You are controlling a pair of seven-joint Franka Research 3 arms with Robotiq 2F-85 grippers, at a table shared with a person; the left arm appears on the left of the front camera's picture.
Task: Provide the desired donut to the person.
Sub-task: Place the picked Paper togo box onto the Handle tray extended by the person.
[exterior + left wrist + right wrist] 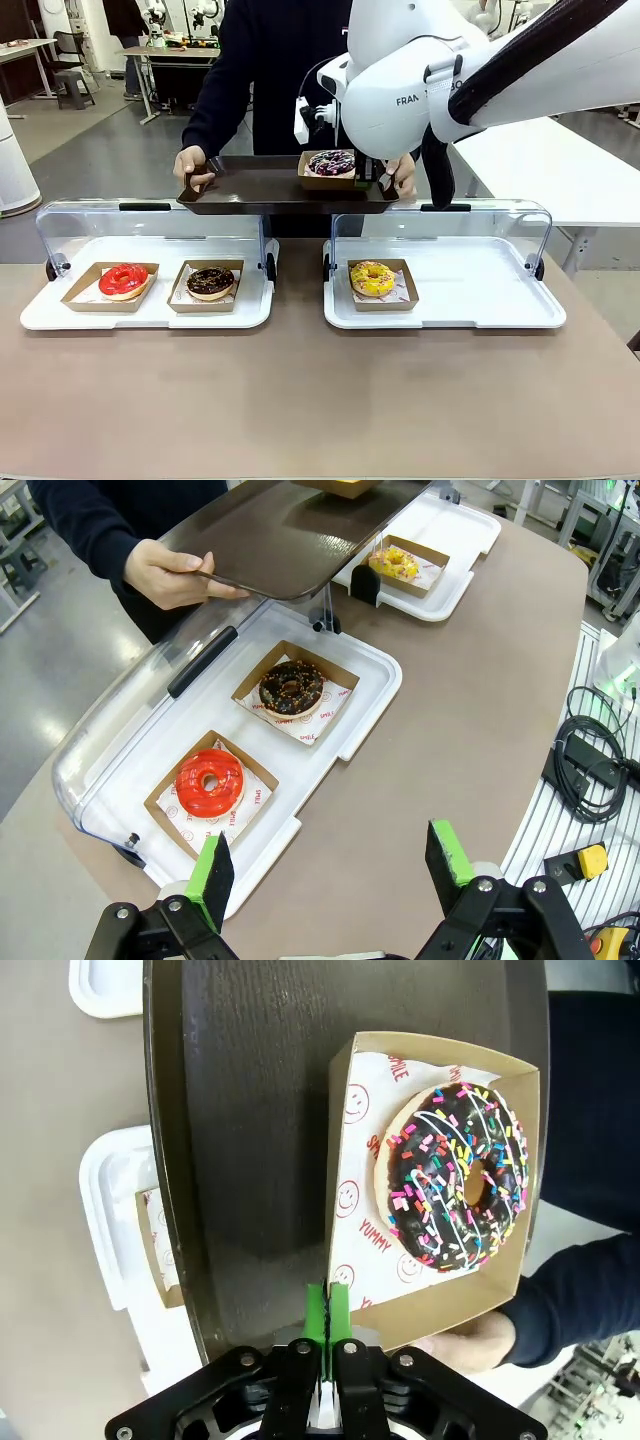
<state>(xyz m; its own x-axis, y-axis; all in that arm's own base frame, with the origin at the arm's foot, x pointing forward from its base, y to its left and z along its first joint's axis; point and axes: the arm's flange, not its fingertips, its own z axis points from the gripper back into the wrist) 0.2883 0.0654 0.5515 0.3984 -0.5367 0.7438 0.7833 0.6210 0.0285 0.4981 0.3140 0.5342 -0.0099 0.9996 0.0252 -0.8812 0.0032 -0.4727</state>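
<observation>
A chocolate donut with coloured sprinkles (455, 1175) lies in a cardboard box (365, 1070) on a dark brown tray (240, 1110). The person in a black sweatshirt holds this tray (250, 190) with both hands (192, 165) over the table's far edge; one hand (480, 1340) is beside the box. My right gripper (327, 1310) is shut, its green pads pinched on the box's near corner. From the front, the right arm (400, 90) covers the spot above the box (331, 166). My left gripper (330, 850) hangs open over the table, near the left display tray.
The left white display tray (40, 315) holds a red donut (123, 280) and a chocolate donut (210, 282). The right one (480, 300) holds a yellow donut (372, 278). Both clear lids (90, 215) stand open. Cables (590, 770) lie beyond the table's edge.
</observation>
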